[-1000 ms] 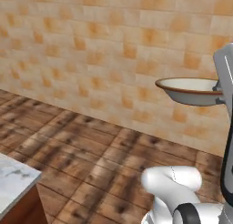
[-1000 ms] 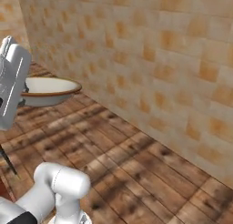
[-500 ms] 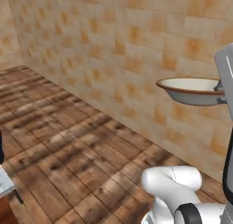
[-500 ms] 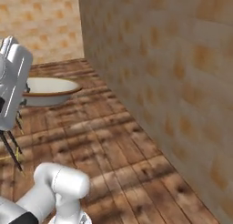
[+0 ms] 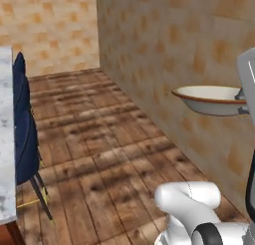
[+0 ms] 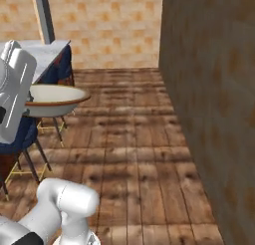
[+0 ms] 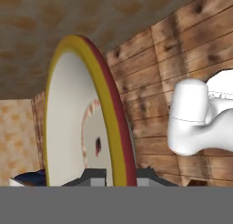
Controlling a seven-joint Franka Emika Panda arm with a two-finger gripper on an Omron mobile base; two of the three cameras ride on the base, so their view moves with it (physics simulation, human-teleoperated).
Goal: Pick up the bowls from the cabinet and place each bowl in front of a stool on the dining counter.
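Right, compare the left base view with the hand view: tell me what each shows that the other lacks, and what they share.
Left base view alone: the counter edge at far left, and the bowl held level, high above the floor. Hand view alone: the bowl's rim edge-on, yellow and dark red, clamped between the end effector fingers, with a mark inside the bowl. Both: the bowl, a blue stool, the plank floor and the tiled wall.

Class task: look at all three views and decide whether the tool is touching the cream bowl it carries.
Touching. In the hand view the tool has a fingertip on each side of the cream bowl, closed on its rim; in the left base view the bowl hangs level above the floor.
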